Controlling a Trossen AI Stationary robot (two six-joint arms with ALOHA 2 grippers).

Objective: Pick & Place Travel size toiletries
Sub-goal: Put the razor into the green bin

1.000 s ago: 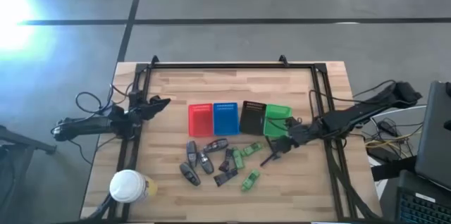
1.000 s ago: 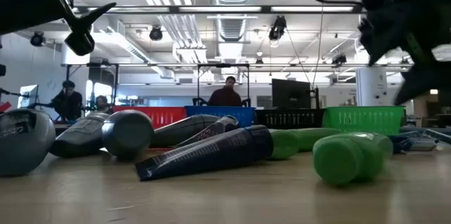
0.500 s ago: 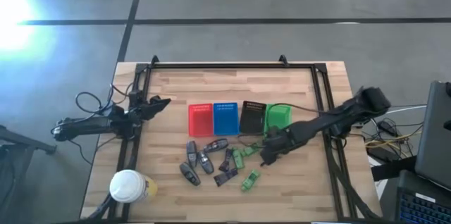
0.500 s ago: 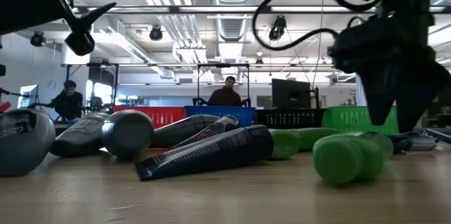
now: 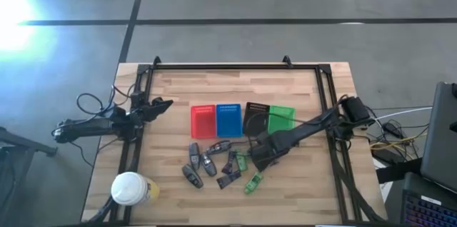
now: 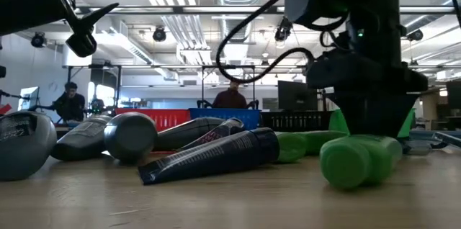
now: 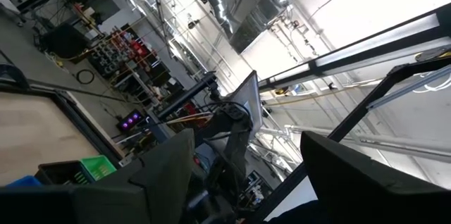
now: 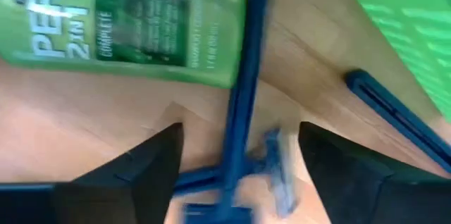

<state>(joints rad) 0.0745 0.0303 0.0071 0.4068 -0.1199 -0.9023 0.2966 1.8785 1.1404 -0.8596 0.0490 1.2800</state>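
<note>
The right gripper (image 5: 261, 157) is down low over the green end of the toiletry pile, just in front of the green tray (image 5: 281, 118) — jaws spread wide, nothing between them yet. Through the right wrist view the thing lying in the gap is a thin blue stick-like piece, prob. a razor (image 8: 239, 139), flat on the tabletop (image 8: 63, 118) with its head end between the two fingers (image 8: 134, 175); a green bottle (image 8: 127, 23) lies just beyond, touching or nearly touching the handle. My guess: the razor is very light, stiff plastic, slippery and low-lying — hard to pinch unless the jaws come right down to the wood & close across the narrow handle, not the head. The bottle would be easier, plump and slightly squashy, taken across its middle. Left gripper (image 5: 158, 104) waits at the tabletop's left edge, well apart, fingers apart w/ nothing in them.
</note>
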